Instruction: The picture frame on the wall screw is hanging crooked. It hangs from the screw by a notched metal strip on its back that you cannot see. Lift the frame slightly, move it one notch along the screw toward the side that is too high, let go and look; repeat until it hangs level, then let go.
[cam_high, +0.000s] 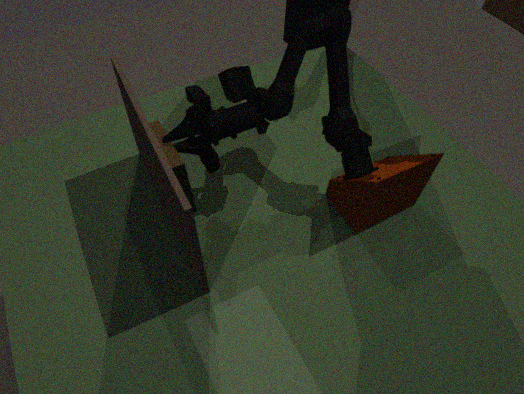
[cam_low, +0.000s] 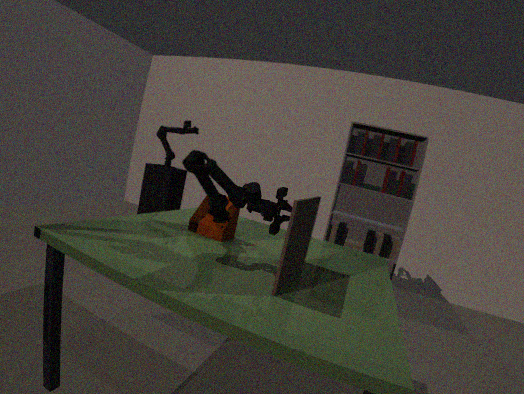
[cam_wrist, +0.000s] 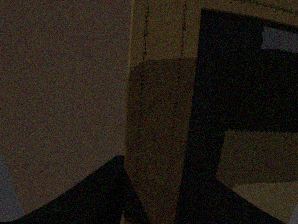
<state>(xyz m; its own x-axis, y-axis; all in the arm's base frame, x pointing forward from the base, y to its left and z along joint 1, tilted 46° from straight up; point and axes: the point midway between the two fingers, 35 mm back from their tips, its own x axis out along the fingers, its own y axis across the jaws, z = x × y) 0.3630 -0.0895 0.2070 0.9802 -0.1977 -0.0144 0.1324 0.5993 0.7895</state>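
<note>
The picture frame (cam_high: 173, 156) (cam_wrist: 162, 100) has tan wooden rails around a dark picture with greyish patches. It is on the near face of the upright wall panel (cam_high: 180, 192) (cam_low: 297, 245). In the wrist view its top rail slopes down to the right and its left rail leans slightly. My gripper (cam_high: 168, 142) (cam_low: 289, 212) (cam_wrist: 152, 167) is shut on the frame's left rail, with one dark finger on each side of it. The screw and the notched strip are hidden behind the frame. In the exterior view the panel hides the frame.
The panel stands over the green table (cam_high: 285, 345) (cam_low: 200, 295) and casts a dark shadow on it. The orange arm base (cam_high: 385, 195) (cam_low: 215, 225) is on the table. Beyond the table are a bookshelf (cam_low: 372, 205) and a black pedestal (cam_low: 161, 187) with another arm. The picture is dim and grainy.
</note>
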